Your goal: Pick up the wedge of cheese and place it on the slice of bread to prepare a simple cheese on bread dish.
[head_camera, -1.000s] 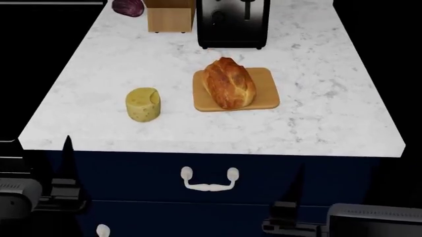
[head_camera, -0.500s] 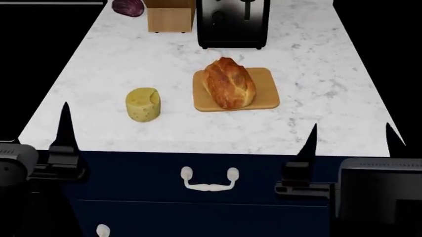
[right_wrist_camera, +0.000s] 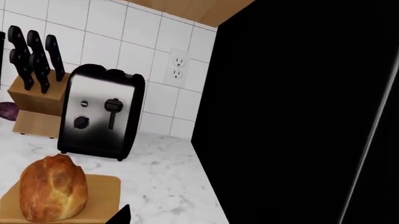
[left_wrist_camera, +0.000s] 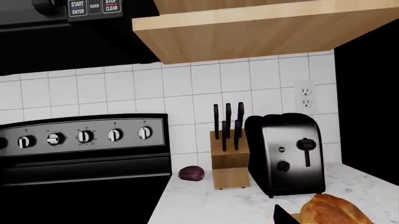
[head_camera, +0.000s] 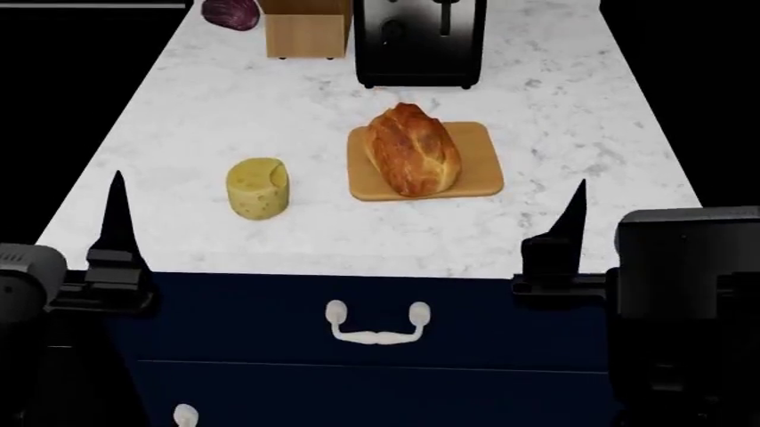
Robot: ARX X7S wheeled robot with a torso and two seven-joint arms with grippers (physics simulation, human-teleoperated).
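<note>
The wedge of cheese, pale yellow with holes, stands on the white marble counter, left of centre. The slice of bread, a golden-brown loaf, lies on a tan cutting board; it also shows in the left wrist view and the right wrist view. My left gripper hovers at the counter's front left corner, one black finger showing. My right gripper hovers at the front right edge, one finger showing. Both are empty, with jaws apart. The cheese is out of both wrist views.
A black toaster, a wooden knife block and a purple vegetable stand at the counter's back. A stove adjoins the counter's left. Navy drawers with a white handle lie below the front edge.
Both arms have risen from below the counter's front edge to its level. The right gripper kept rising in the last half second. The cheese and bread have not moved.
</note>
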